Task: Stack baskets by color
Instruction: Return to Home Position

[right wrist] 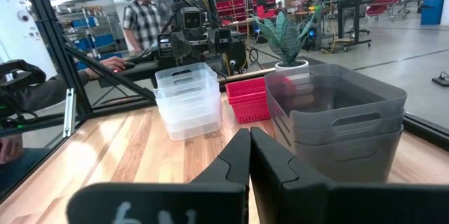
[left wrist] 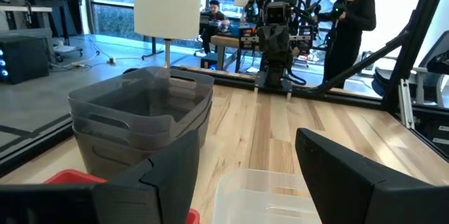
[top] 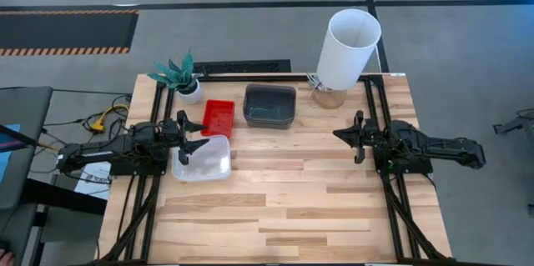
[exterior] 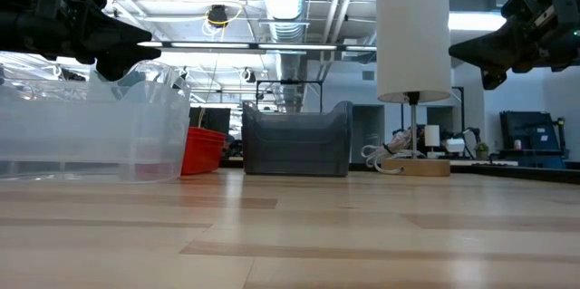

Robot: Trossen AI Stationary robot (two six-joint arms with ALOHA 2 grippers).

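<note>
Three stacks of baskets rest on their bottoms on the wooden table. The red stack [top: 218, 118] and the smoky grey stack [top: 269, 105] stand toward the far edge. The clear stack [top: 202, 158] stands just nearer, at the left. My left gripper [top: 196, 135] is open and points level over the clear stack's left rim [left wrist: 266, 182], with nothing between its fingers. My right gripper [top: 349, 135] is shut and empty. It hangs level above bare table at the right [right wrist: 249, 157], pointing toward the stacks.
A tall white cylinder [top: 349, 49] on a wooden foot stands at the far right. A small potted plant [top: 179, 74] stands at the far left. Black frame rails run along both sides. Bare tabletop lies between the arms and toward the near edge. People stand in the room beyond the table [left wrist: 354, 20].
</note>
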